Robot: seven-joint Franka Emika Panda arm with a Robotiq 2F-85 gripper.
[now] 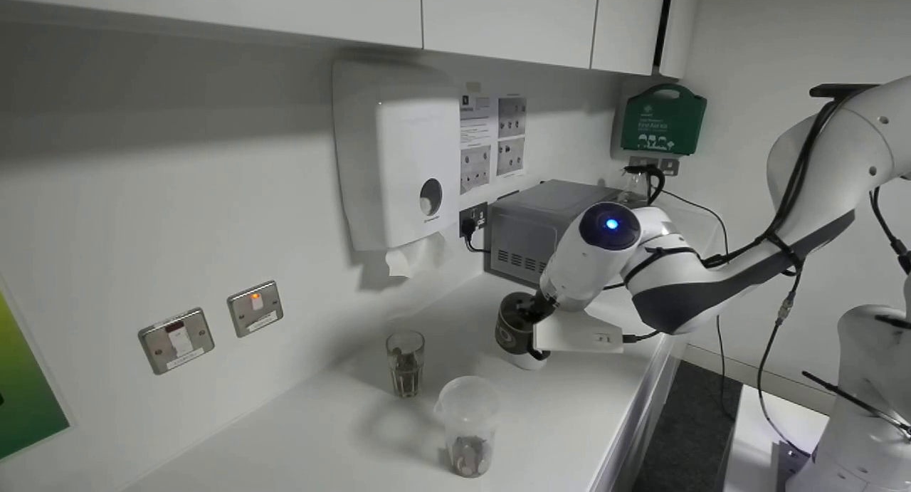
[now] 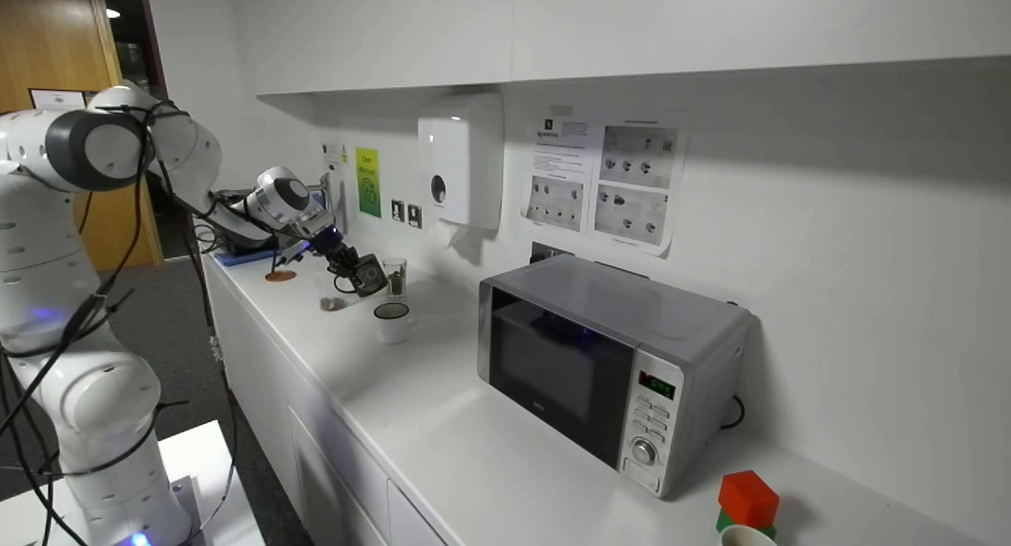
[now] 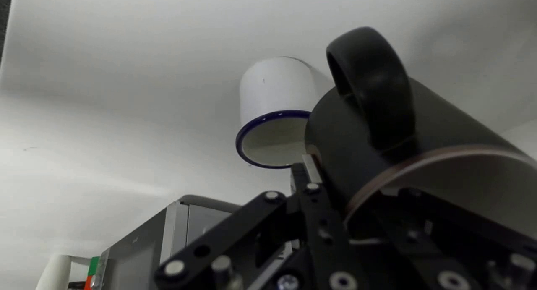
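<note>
One dark mug (image 3: 436, 130) has its axis slanted, mouth toward the claw (image 3: 361, 181) gripping it.

Smooth, rounded white robot arm (image 1: 843, 161) with dark grey panels (image 1: 687, 303) on its links. A glossy black disc (image 1: 594, 236) near the wrist carries a bright blue light (image 1: 611, 223). Black cables (image 1: 796, 175) run strapped along the outside; a white box (image 1: 576, 333) sits at the wrist. The black, hinged pincer (image 3: 356, 178) is dotted with silvery screw heads (image 3: 174, 267).
</note>
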